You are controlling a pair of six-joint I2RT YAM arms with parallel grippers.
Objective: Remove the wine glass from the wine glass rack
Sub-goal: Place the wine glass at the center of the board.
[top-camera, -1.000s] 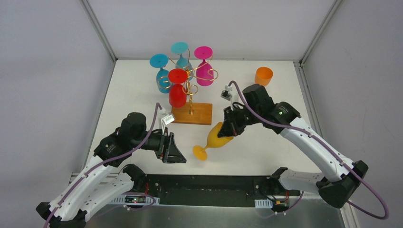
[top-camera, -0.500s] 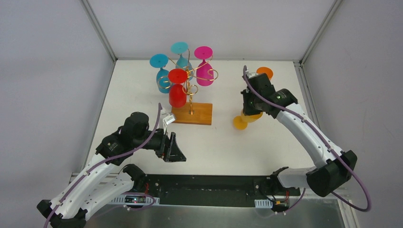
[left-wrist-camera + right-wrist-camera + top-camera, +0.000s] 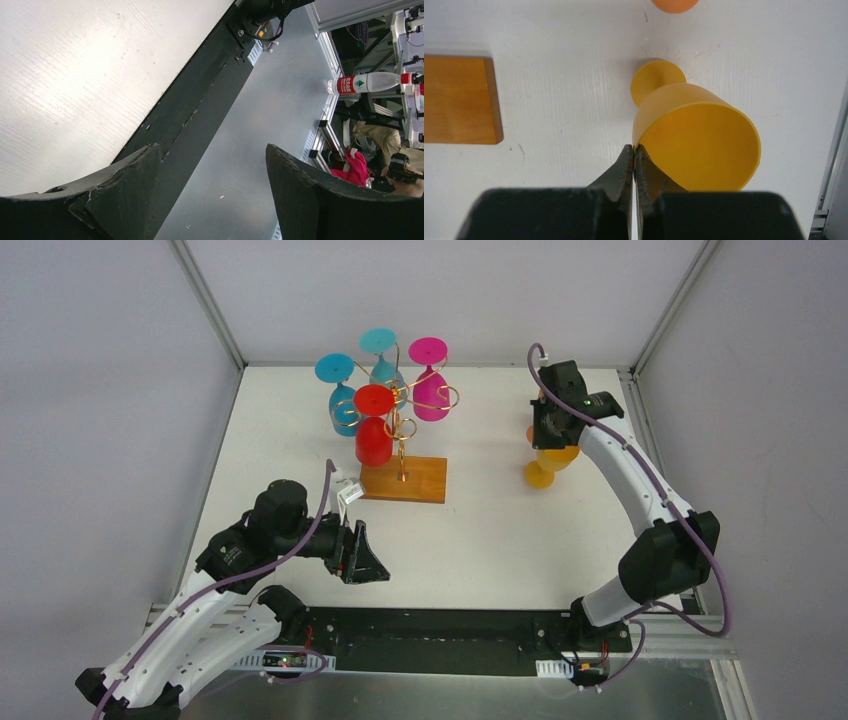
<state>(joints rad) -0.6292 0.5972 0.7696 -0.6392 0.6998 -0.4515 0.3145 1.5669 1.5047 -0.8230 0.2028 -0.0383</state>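
Observation:
The wine glass rack (image 3: 401,426), gold wire on a wooden base (image 3: 408,481), stands at the far left centre. Red (image 3: 374,443), blue (image 3: 341,407), cyan (image 3: 379,344) and magenta (image 3: 431,392) wine glasses hang on it. My right gripper (image 3: 551,433) is at the far right, shut on the rim of a yellow wine glass (image 3: 549,462). In the right wrist view the fingertips (image 3: 633,150) pinch the bowl wall of the yellow glass (image 3: 696,142), foot down near the table. My left gripper (image 3: 365,554) hovers open and holds nothing near the front left, jaws wide apart in the left wrist view (image 3: 212,147).
An orange cup (image 3: 674,3) stands just beyond the yellow glass, mostly hidden behind the right arm in the top view. The rack's wooden base (image 3: 459,100) lies left of the right gripper. The table's right frame rail (image 3: 650,430) runs close by.
The right arm has carried the yellow glass from the table's middle to the far right and turned it foot-down. The left gripper has barely shifted.

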